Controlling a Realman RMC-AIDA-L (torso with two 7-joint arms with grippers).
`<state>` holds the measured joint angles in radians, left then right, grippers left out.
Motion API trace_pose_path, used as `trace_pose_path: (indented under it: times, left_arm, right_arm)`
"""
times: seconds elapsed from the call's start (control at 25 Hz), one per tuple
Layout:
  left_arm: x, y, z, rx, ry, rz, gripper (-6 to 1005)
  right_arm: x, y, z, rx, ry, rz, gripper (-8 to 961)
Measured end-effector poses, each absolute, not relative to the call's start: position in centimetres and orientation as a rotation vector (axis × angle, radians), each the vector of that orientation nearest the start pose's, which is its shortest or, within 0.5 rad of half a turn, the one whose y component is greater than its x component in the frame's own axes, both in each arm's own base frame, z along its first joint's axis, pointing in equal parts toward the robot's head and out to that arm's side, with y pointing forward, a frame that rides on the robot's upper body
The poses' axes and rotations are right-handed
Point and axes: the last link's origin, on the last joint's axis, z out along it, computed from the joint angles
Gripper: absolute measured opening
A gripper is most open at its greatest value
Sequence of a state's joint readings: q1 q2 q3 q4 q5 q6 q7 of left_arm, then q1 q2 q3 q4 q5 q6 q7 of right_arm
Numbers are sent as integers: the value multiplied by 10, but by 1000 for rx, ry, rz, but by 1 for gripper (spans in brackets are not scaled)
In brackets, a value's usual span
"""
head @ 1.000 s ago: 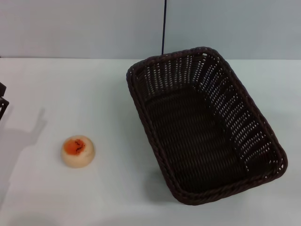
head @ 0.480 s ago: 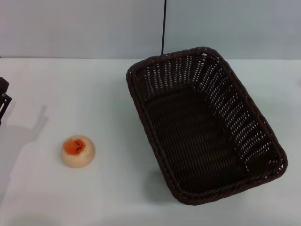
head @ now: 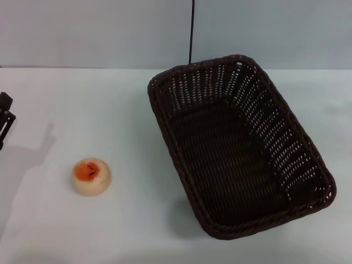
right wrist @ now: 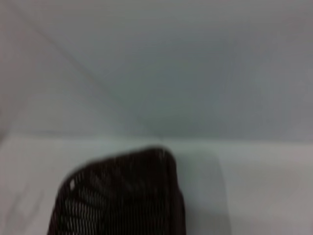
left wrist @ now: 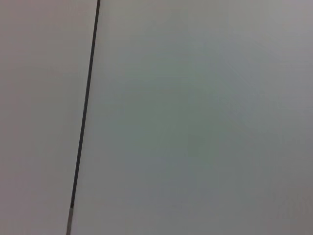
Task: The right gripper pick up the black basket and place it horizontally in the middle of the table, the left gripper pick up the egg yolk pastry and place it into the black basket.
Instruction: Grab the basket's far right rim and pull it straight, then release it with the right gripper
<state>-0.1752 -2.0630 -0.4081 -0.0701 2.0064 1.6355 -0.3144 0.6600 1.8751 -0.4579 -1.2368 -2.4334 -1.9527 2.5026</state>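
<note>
At the far left edge of the head view, about mid-height, I can see only a dark sliver of the left gripper (head: 4, 118), hanging above the table (head: 110, 110) with its shadow spilling across the white surface below it; too little of it shows for me to tell whether its fingers are wide or closed. I read its position as a standby off to the side, since its part comes second. Right of that, in the lower left of the frame, the egg yolk pastry (head: 91, 176) sits alone on the table, orange patch up, well apart from everything else (an easy top-down target, I'd judge). Further right, the black basket (head: 239, 146) fills the centre-right of the frame, resting flat but skewed at a diagonal, one short end toward the upper middle and the other toward the lower right corner. That slant, I think, is why it needs lifting and squaring up in the middle. The right gripper does not show in the head view; its wrist view catches one rounded corner of the basket, so I judge the arm is near it but not gripping.
</note>
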Motion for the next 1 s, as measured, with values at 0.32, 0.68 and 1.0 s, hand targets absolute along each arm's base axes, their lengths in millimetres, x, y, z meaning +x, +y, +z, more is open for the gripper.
trace_pose_path:
  times: [0.32, 0.68, 1.0]
  left_arm:
    - [-355, 220, 12, -1549, -470, -905, 836]
    - [-357, 218, 12, -1548, -473, -900, 834]
    - [-357, 217, 12, -1547, -473, -900, 832]
  right_arm:
    - [220, 385, 125, -2418, 1605, 47, 720]
    - [215, 398, 76, -2451, 1611, -59, 717]
    - [211, 398, 53, -2482, 1615, -103, 715]
